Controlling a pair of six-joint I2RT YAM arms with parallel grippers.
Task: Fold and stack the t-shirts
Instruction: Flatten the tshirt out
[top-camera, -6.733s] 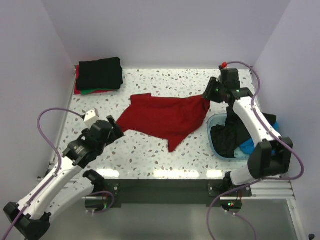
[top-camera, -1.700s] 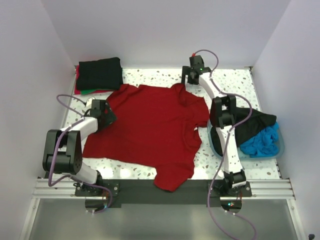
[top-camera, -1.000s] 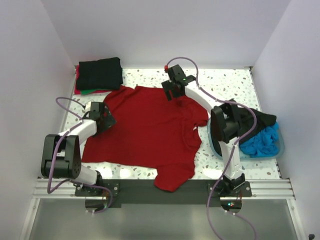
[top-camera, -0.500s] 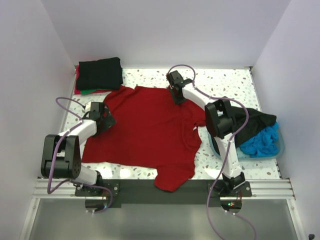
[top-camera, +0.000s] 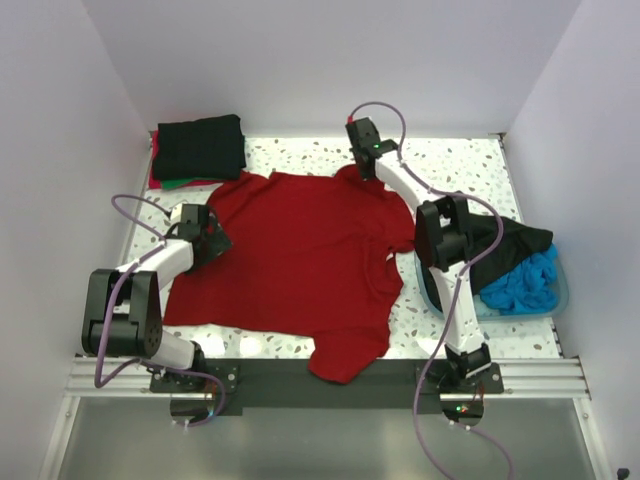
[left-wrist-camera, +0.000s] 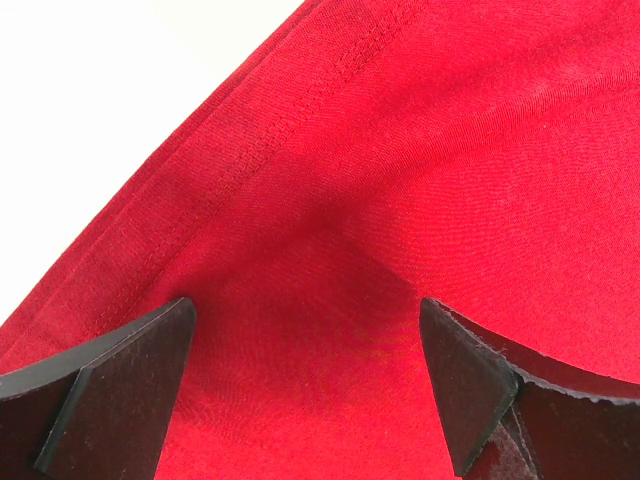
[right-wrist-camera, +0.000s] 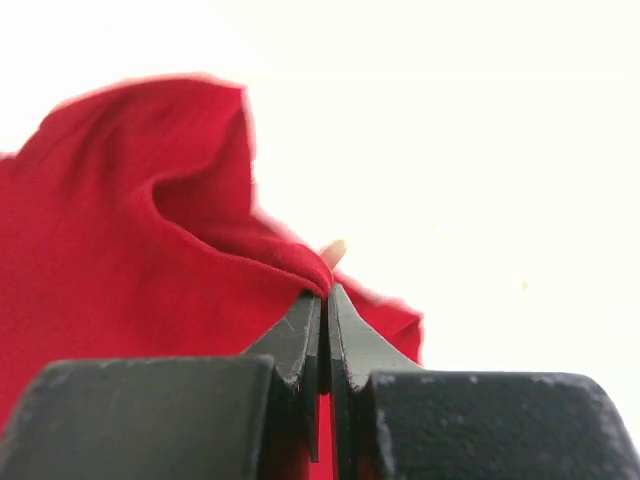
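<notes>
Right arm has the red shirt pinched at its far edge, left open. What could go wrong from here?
The right gripper pinches only a thin fold of the red shirt; a pull may slip it free. The left gripper hangs open over the stitched edge, so lifting could drag the shirt askew. Its near sleeve overhangs the near edge of the table and might slide off.

The right gripper has moved from over the collar of the dark red t-shirt toward the far edge of the table. Its jaws, wide apart a second ago, now pinch a raised fold of the shirt's far sleeve. The shirt was bunched seconds earlier and now lies spread, with the left gripper moved onto its bottom hem.
</notes>
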